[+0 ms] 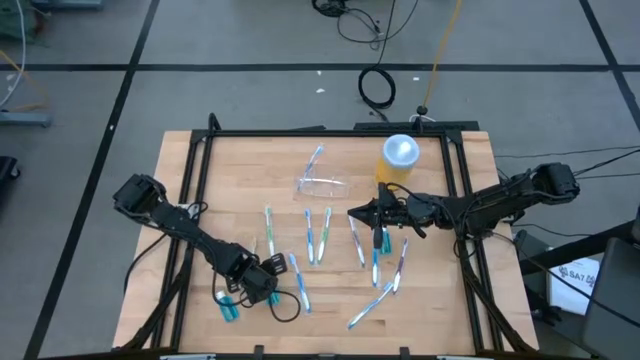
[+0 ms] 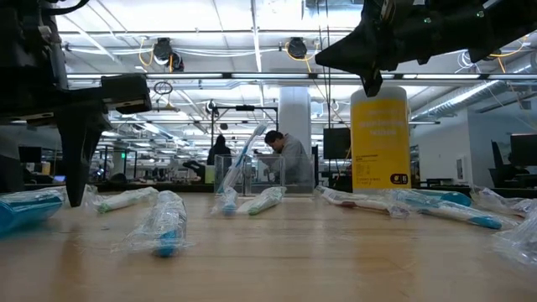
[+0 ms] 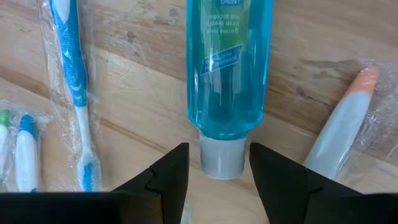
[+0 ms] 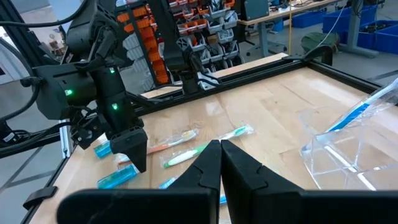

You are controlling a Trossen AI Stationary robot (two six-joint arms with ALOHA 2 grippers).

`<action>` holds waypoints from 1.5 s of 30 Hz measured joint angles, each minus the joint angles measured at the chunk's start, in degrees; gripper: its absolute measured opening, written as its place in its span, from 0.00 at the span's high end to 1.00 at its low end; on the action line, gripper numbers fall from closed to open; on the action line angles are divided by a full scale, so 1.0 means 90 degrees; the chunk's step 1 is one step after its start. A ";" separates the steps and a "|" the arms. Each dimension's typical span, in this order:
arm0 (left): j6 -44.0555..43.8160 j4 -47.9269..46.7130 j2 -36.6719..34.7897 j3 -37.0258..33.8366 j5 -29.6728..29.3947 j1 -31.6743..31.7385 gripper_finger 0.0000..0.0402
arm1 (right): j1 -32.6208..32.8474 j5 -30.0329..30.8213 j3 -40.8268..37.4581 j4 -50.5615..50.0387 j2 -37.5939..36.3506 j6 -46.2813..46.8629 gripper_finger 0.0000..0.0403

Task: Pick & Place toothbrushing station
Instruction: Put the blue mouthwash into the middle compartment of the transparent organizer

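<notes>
Left gripper [image 3: 214,171] hangs open astride the grey cap of a blue liquid bottle [image 3: 229,68] at the table's near-left, well apart from the clear plastic cup-like toothbrushing station [image 1: 320,183] mid-table; right gripper [image 1: 352,213], closed and empty, hovers nearer it, beside the yellow jar [image 1: 396,160].

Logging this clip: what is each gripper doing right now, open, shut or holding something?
Left gripper: open, fingers either side of the grey cap of a blue bottle, not gripping it.
Right gripper: shut, empty, above the table.
</notes>
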 joint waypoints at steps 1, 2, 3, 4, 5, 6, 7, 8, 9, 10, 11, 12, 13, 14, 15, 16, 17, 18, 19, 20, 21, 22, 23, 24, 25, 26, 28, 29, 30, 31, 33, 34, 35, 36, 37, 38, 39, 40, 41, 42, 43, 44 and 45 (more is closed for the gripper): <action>-0.0002 0.0002 0.0000 0.0000 0.0002 0.0000 0.55 | 0.0000 0.0000 0.0000 0.0000 0.0000 -0.0001 0.99; -0.0002 0.0002 0.0000 -0.0002 0.0002 -0.0005 0.55 | 0.0000 -0.0002 0.0000 0.0000 0.0000 -0.0001 0.99; -0.0002 0.0004 0.0000 -0.0002 -0.0010 -0.0009 0.55 | 0.0000 -0.0002 0.0000 0.0000 0.0000 -0.0001 0.99; -0.0002 0.0005 0.0003 -0.0003 -0.0021 -0.0012 0.56 | 0.0000 -0.0002 0.0000 0.0000 0.0000 -0.0001 0.99; -0.0003 0.0005 0.0003 -0.0005 -0.0023 -0.0012 0.56 | 0.0000 -0.0002 0.0000 0.0000 0.0000 -0.0001 0.99; -0.0005 0.0005 0.0003 -0.0005 -0.0022 -0.0012 0.58 | 0.0000 -0.0002 0.0000 0.0000 0.0000 -0.0001 0.99; -0.0008 0.0002 0.0005 -0.0005 -0.0026 -0.0012 0.59 | 0.0000 -0.0002 0.0000 0.0000 0.0000 -0.0001 0.99; -0.0019 0.0000 0.0007 -0.0007 -0.0041 -0.0012 0.61 | 0.0000 -0.0002 0.0000 0.0001 0.0000 -0.0002 0.99; -0.0032 -0.0005 0.0007 -0.0012 -0.0058 -0.0015 0.64 | 0.0000 -0.0002 0.0000 0.0001 0.0000 -0.0001 0.99; -0.0069 -0.0010 0.0007 -0.0012 -0.0063 -0.0020 0.66 | 0.0000 -0.0001 0.0000 0.0000 0.0000 -0.0002 0.99; -0.0136 -0.0019 0.0010 -0.0014 -0.0059 -0.0020 0.69 | 0.0000 -0.0002 0.0000 0.0000 0.0000 -0.0004 0.99; -0.0230 -0.0024 0.0010 -0.0015 -0.0056 -0.0020 0.71 | 0.0000 -0.0002 0.0000 0.0000 0.0000 -0.0003 0.99; -0.0333 -0.0027 0.0010 -0.0015 -0.0058 -0.0017 0.73 | 0.0000 -0.0002 0.0000 0.0000 0.0000 -0.0004 0.99; -0.0424 -0.0028 0.0010 -0.0015 -0.0060 -0.0017 0.75 | 0.0000 -0.0002 0.0000 0.0000 0.0000 -0.0004 0.99; -0.0498 -0.0028 0.0010 -0.0015 -0.0067 -0.0017 0.76 | 0.0000 -0.0002 0.0000 0.0000 0.0000 -0.0004 0.99; -0.0562 -0.0024 0.0010 -0.0015 -0.0069 -0.0017 0.76 | 0.0000 -0.0002 0.0000 0.0000 0.0000 -0.0004 0.99; -0.0606 -0.0015 0.0010 -0.0015 -0.0073 -0.0017 0.76 | 0.0000 -0.0002 0.0000 0.0000 0.0000 -0.0004 0.99; -0.0634 -0.0010 0.0010 -0.0015 -0.0079 -0.0017 0.76 | 0.0000 -0.0002 0.0000 0.0001 0.0000 -0.0004 0.99; -0.0666 -0.0007 0.0012 -0.0015 -0.0088 -0.0017 0.75 | 0.0000 -0.0002 0.0000 0.0000 0.0000 -0.0004 0.99; -0.0704 -0.0005 0.0003 -0.0015 -0.0110 -0.0017 0.74 | 0.0000 -0.0002 0.0000 0.0000 0.0000 -0.0004 0.99; -0.0731 -0.0005 -0.0017 -0.0017 -0.0156 -0.0020 0.73 | 0.0000 -0.0002 0.0000 0.0000 0.0000 -0.0004 0.99; -0.0753 -0.0002 -0.0043 -0.0017 -0.0213 -0.0041 0.72 | 0.0000 -0.0002 0.0000 0.0000 0.0000 -0.0004 0.99; -0.0749 0.0000 -0.0102 -0.0017 -0.0285 -0.0061 0.71 | 0.0000 -0.0002 0.0000 0.0002 0.0000 -0.0006 0.99; -0.0722 0.0004 -0.0165 -0.0026 -0.0356 -0.0086 0.71 | 0.0000 -0.0002 0.0000 0.0002 0.0000 -0.0006 0.99; -0.0701 0.0040 -0.0230 -0.0044 -0.0472 -0.0108 0.71 | 0.0000 0.0000 0.0000 0.0003 0.0000 -0.0007 0.99; -0.0666 0.0114 -0.0301 -0.0049 -0.0695 -0.0116 0.71 | -0.0001 0.0015 0.0000 0.0009 0.0000 -0.0018 0.99; -0.0585 0.0143 -0.0509 -0.0038 -0.1164 -0.0100 0.73 | -0.0002 0.0032 -0.0002 0.0047 0.0000 -0.0069 0.99; -0.0520 0.0138 -0.0622 -0.0032 -0.1484 -0.0105 0.74 | -0.0002 0.0032 -0.0002 0.0077 0.0000 -0.0098 0.99; -0.0462 0.0110 -0.0719 -0.0032 -0.1786 -0.0114 0.75 | -0.0002 0.0032 -0.0002 0.0104 0.0000 -0.0117 0.99; -0.0419 0.0073 -0.0806 -0.0032 -0.2092 -0.0114 0.76 | -0.0002 0.0032 -0.0002 0.0137 0.0000 -0.0128 0.99; -0.0267 0.0205 -0.0915 -0.0032 -0.2713 -0.0041 0.76 | -0.0002 0.0034 -0.0002 0.0184 0.0000 -0.0125 0.99; -0.0130 0.0283 -0.0946 -0.0029 -0.3046 -0.0002 0.76 | -0.0002 0.0036 -0.0002 0.0194 0.0000 -0.0127 0.99; 0.0059 0.0342 -0.0977 -0.0029 -0.3317 0.0029 0.76 | -0.0002 0.0034 -0.0002 0.0197 0.0000 -0.0127 0.99; 0.0315 0.0416 -0.0998 -0.0029 -0.3586 0.0053 0.75 | -0.0002 0.0026 -0.0002 0.0198 0.0000 -0.0131 0.99; 0.0609 0.0557 -0.1008 -0.0029 -0.3788 0.0081 0.75 | -0.0002 0.0024 -0.0002 0.0182 0.0000 -0.0200 0.99; 0.0910 0.0751 -0.1010 -0.0028 -0.3913 0.0112 0.75 | -0.0002 0.0018 -0.0002 0.0141 0.0006 -0.0349 0.99; 0.1198 0.0905 -0.1008 -0.0024 -0.3990 0.0148 0.75 | -0.0002 0.0003 -0.0002 0.0115 0.0039 -0.0490 0.98; 0.1483 0.1007 -0.1008 -0.0024 -0.4070 0.0212 0.75 | -0.0002 -0.0002 -0.0002 0.0117 0.0096 -0.0561 0.96; 0.1757 0.1154 -0.1008 -0.0024 -0.4185 0.0268 0.75 | -0.0002 -0.0004 -0.0002 0.0115 0.0153 -0.0548 0.95; 0.2034 0.1355 -0.1008 -0.0024 -0.4290 0.0332 0.74 | -0.0002 -0.0005 -0.0005 0.0119 0.0220 -0.0456 0.92; 0.2329 0.1516 -0.1009 -0.0024 -0.4417 0.0393 0.74 | -0.0002 -0.0005 -0.0005 0.0212 0.0315 -0.0316 0.90; 0.2623 0.1652 -0.1010 -0.0024 -0.4524 0.0456 0.74 | -0.0003 -0.0005 -0.0005 0.0318 0.0420 -0.0204 0.87; 0.2925 0.1801 -0.1010 -0.0024 -0.4603 0.0526 0.74 | -0.0010 -0.0007 -0.0005 0.0354 0.0521 -0.0141 0.84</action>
